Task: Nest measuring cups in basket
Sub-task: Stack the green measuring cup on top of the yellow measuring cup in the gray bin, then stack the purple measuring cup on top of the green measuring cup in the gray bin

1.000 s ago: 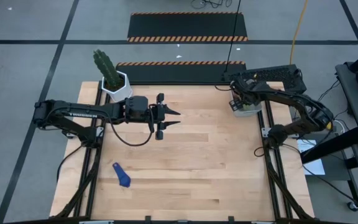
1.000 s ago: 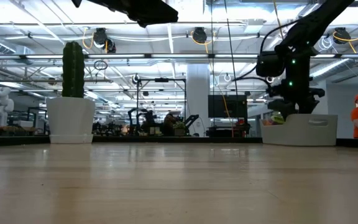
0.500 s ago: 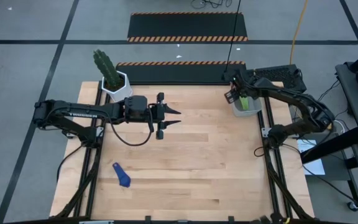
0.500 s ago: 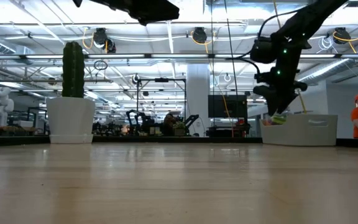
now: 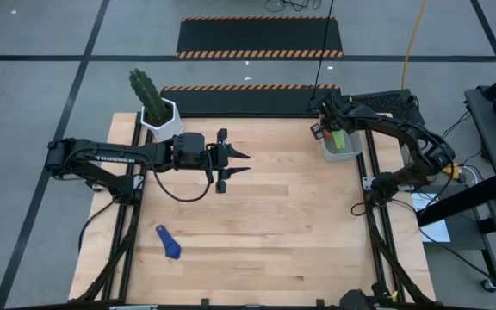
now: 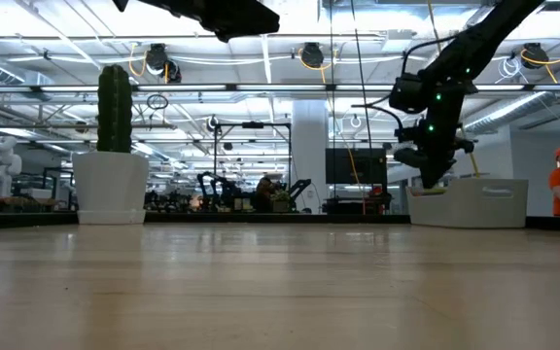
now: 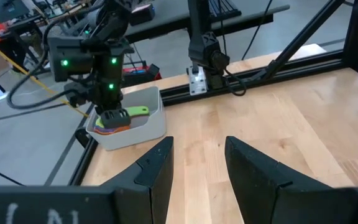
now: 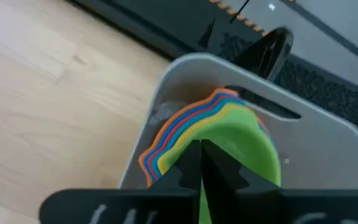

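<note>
Nearby, cactus pot [image 5: 162, 120] stands clear; right pincer [image 5: 326, 129] clenched over basket [image 5: 344, 151]; left pincer [image 5: 239, 164] released.

Wide bare wood all around the dark blue cup [image 5: 170, 244], free on every side. Far from it, cactus pot [image 5: 161, 122] blocking 1 back corner, basket [image 5: 341, 146] under right gripper [image 5: 319, 129] blocking the other.
</note>
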You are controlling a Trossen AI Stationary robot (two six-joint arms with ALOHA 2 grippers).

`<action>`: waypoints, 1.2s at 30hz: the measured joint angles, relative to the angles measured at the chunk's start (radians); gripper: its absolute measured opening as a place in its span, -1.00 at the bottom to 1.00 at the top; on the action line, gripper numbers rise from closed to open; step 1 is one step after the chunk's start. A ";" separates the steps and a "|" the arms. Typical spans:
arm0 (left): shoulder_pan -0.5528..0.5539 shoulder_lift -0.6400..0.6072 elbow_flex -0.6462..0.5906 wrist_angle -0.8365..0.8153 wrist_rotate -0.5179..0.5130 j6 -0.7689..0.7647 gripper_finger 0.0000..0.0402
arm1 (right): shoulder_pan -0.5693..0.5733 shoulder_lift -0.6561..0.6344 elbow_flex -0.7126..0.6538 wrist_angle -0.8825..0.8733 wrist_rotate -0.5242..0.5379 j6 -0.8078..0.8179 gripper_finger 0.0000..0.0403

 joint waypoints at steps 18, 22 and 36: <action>0.001 0.000 0.000 -0.004 0.000 0.019 -0.27 | 0.039 -0.087 0.000 0.011 -0.012 0.006 -0.92; 0.001 0.000 0.000 0.004 0.000 0.009 -0.27 | 0.082 -0.164 0.000 -0.047 0.043 0.034 -0.83; -0.053 0.000 0.004 0.045 0.000 -0.016 -0.27 | 0.276 -0.346 0.000 -0.188 0.063 0.158 -0.54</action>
